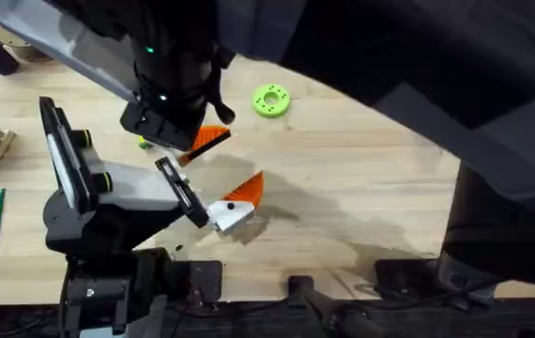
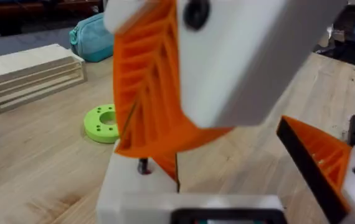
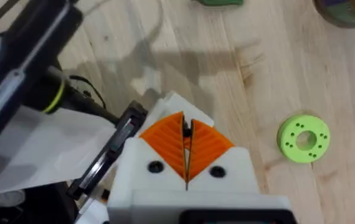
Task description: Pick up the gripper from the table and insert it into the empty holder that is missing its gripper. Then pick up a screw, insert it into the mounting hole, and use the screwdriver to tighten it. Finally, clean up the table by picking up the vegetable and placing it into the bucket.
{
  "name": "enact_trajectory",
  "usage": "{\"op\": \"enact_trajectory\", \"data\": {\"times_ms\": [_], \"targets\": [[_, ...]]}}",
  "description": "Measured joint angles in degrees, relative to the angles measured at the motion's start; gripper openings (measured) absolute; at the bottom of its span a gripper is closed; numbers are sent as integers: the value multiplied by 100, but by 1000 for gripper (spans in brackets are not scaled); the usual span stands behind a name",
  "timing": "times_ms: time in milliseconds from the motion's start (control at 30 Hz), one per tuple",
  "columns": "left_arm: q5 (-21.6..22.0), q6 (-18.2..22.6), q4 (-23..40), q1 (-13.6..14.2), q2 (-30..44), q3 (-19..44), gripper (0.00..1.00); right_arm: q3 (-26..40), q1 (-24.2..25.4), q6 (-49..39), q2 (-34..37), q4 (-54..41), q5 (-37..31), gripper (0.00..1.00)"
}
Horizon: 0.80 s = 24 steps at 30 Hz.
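Holder (image 1: 231, 217), white, lies mid-table (image 1: 361, 178) at the grey arm's (image 1: 131, 183) end, long axis slanting toward the far right; right hand (image 3: 187, 129), pads pressed together, points tabletop-ward just above it.

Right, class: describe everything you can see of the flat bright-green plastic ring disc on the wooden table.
The flat bright-green plastic ring disc is round, with a wide central hole and a circle of small holes through its face. It looks like matte moulded or printed plastic and appears intact. It lies flat on the pale wooden table, apart from everything else; nothing touches it.
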<state>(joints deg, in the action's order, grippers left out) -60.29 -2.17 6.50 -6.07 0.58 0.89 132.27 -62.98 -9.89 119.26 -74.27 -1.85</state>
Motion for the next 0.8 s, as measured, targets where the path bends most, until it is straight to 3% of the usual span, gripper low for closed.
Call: {"op": "enact_trajectory", "data": {"times_ms": [800], "targets": [[0,2,0,0,0,0,985,0,-2,0,6,-96,0,6]]}}
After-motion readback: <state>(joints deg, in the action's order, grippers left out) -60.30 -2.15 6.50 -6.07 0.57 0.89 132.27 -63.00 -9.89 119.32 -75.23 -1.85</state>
